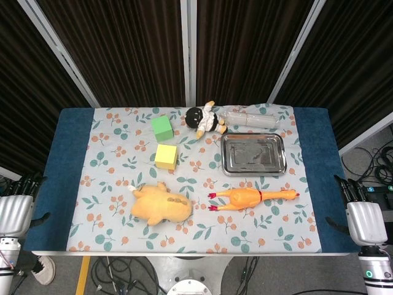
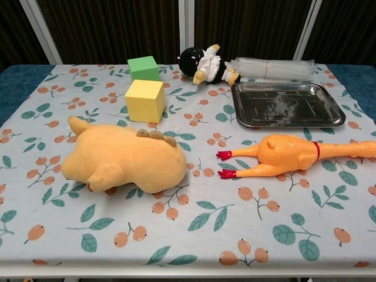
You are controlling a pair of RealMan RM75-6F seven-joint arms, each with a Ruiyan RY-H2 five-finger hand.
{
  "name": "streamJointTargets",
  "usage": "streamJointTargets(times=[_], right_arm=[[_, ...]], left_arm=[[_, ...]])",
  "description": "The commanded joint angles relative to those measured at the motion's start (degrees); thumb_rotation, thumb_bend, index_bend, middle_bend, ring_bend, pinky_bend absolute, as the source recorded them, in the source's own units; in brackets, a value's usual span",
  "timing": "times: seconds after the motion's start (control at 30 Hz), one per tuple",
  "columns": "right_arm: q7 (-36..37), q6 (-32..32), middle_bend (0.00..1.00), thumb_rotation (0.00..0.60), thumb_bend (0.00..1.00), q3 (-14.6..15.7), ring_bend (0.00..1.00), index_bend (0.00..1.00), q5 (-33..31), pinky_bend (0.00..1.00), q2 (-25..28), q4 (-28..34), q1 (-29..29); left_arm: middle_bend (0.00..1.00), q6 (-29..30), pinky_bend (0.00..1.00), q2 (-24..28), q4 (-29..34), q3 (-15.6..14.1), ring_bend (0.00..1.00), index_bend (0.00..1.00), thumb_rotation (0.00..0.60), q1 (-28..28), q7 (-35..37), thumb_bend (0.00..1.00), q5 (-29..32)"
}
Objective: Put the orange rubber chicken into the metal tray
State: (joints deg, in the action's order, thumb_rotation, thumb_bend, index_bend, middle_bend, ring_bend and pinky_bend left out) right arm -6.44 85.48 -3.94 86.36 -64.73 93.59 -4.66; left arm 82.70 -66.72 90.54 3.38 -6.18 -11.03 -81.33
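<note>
Your orange rubber chicken [image 1: 252, 198] lies flat on the table [image 1: 67, 184], red feet toward nine o'clock and head toward three o'clock, just at six o'clock of the metal tray [image 1: 253, 153] and not touching it. Your right hand [image 1: 362, 215] sits off the table's edge at about four o'clock from the chicken, well apart from it, fingers pointing to twelve o'clock and holding nothing; the fingers look apart. Your left hand [image 1: 17, 206] rests beyond the opposite edge, at about nine o'clock from the chicken and further away still, also holding nothing, its fingers dark and hard to read. The chest view shows neither hand.

Between your left hand and the chicken lies an orange plush animal [image 1: 161, 204]. At twelve o'clock of it stand a yellow cube [image 1: 166, 156] and a green cube [image 1: 161, 128]. A small doll [image 1: 206, 118] and a bundle of clear plastic bags [image 1: 252, 117] lie at twelve o'clock of the tray.
</note>
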Motion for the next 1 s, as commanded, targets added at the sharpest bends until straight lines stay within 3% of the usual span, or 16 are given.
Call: streamJointTargets(times=[0.03, 0.37, 0.57, 0.73, 1.0], right_arm=[[0.1, 0.1, 0.15, 0.600, 0.02, 0.0, 0.10, 0.00, 0.2, 0.26, 0.0, -0.1, -0.1], [1.1, -1.0, 0.18, 0.600, 0.05, 0.1, 0.12, 0.00, 1.3, 0.26, 0.5, -0.1, -1.1], [-0.4, -9.2, 0.24, 0.600, 0.10, -0.3, 0.16, 0.08, 1.5, 0.26, -0.4, -1.0, -6.4], [-1.8, -18.2, 0.28, 0.600, 0.10, -0.7, 0.21, 0.18, 0.1, 0.35, -5.0, -6.1, -12.2], [-4.7, -25.4, 0.32, 0.600, 0.10, -0.9, 0.22, 0.21, -2.4, 0.36, -13.6, -15.9, -17.4]], left_arm=[[0.19, 0.5, 0.20, 0.0, 0.3, 0.2, 0.13, 0.22, 0.600, 0.0, -0.9, 0.04, 0.3], [0.19, 3.4, 0.20, -1.0, -0.2, 0.3, 0.13, 0.22, 0.600, 0.9, -0.8, 0.04, -1.2], [0.19, 3.6, 0.20, -1.3, -0.3, 0.1, 0.13, 0.22, 0.600, 1.0, 0.0, 0.04, -1.7], [0.19, 3.4, 0.20, -1.2, -0.4, -0.4, 0.13, 0.22, 0.600, 1.4, 0.9, 0.04, -1.7], [0.19, 2.9, 0.20, -1.2, -0.7, -0.8, 0.13, 0.22, 0.600, 2.0, 1.8, 0.04, -1.0]])
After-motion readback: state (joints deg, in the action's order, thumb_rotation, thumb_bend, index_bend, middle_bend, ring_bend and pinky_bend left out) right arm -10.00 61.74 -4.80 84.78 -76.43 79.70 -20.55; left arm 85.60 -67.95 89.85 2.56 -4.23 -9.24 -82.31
